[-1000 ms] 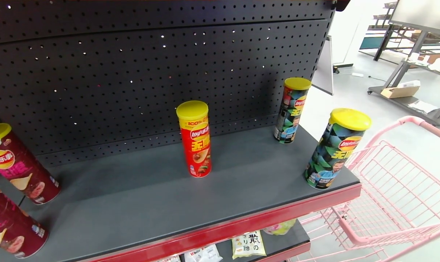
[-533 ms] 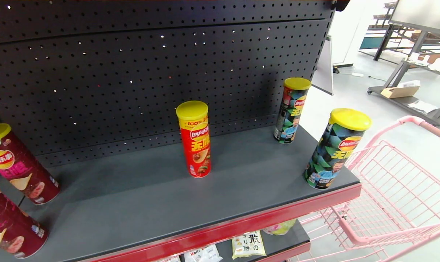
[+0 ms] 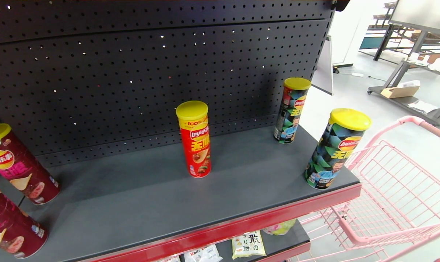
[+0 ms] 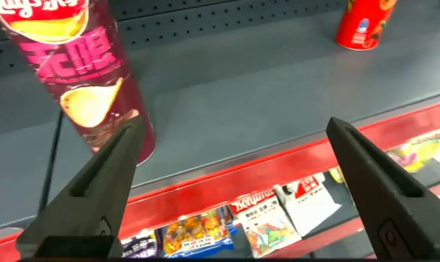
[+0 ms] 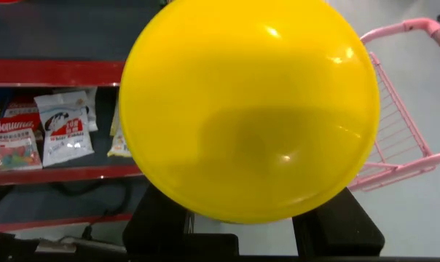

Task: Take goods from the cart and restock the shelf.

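The right gripper (image 5: 248,227) clamps a yellow-lidded can (image 5: 249,109), seen end-on by its wrist camera. The lid hides the can's body, so its label cannot be made out. The pink cart (image 5: 406,131) shows behind it, partly covered. The left gripper (image 4: 234,127) hangs empty, fingers spread wide, before the shelf (image 4: 264,87) and near a maroon can (image 4: 89,80) whose top is cut off. Snack packets (image 4: 264,218) sit half hidden under the shelf's red lip. A red can (image 3: 195,145) stands upright mid-shelf.
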You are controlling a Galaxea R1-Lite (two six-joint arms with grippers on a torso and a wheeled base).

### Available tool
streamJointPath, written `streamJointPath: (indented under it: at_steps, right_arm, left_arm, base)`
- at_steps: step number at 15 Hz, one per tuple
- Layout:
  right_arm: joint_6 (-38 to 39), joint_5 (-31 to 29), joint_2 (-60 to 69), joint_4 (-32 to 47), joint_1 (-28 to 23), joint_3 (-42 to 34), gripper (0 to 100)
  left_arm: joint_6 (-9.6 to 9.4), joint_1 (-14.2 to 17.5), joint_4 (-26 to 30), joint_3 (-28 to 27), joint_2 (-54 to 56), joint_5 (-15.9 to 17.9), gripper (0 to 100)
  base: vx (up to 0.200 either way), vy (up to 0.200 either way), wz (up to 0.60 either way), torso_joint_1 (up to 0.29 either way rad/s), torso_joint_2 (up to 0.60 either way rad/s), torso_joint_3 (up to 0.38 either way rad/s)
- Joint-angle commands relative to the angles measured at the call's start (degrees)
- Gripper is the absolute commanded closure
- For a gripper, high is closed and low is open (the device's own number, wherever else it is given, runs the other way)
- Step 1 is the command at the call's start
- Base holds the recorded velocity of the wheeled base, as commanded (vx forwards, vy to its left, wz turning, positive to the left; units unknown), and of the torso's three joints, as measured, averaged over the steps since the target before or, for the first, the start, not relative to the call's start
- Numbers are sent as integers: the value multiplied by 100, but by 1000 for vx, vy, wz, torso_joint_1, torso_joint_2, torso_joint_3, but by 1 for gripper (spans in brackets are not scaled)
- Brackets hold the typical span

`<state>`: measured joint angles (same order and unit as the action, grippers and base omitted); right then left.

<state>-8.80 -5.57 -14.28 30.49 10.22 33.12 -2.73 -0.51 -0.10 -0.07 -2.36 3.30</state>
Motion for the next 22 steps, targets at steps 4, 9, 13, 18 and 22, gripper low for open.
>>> streamJointPath:
  at_steps: [4,9,13,18,22]
  right_arm:
    - [-183,-14,-75,-1230,24,-1071,100]
    - [-157,21,-216,-1265,-125,-1185,100]
    - [-148,47,-242,-1282,-116,-1405,100]
    - [-87,47,-234,-1291,-108,-1352,100]
    - [-34,39,-278,-1405,-108,-1317,100]
  left_arm:
    - [9,-10,-8,-1,-36,83,0]
    - [906,-186,-87,-1636,-1732,179,0]
    - [713,-705,-245,-3060,-3692,1050,0]
    - [124,-1109,-1106,-2840,-5257,2271,0]
    - [-342,-1258,-2117,-2867,-6751,2755,0]
  base:
    - [0,0,0,0,0,0]
    - [0,0,0,0,0,0]
    - [0,0,0,0,0,0]
    - [0,0,0,0,0,0]
    - [0,0,0,0,0,0]
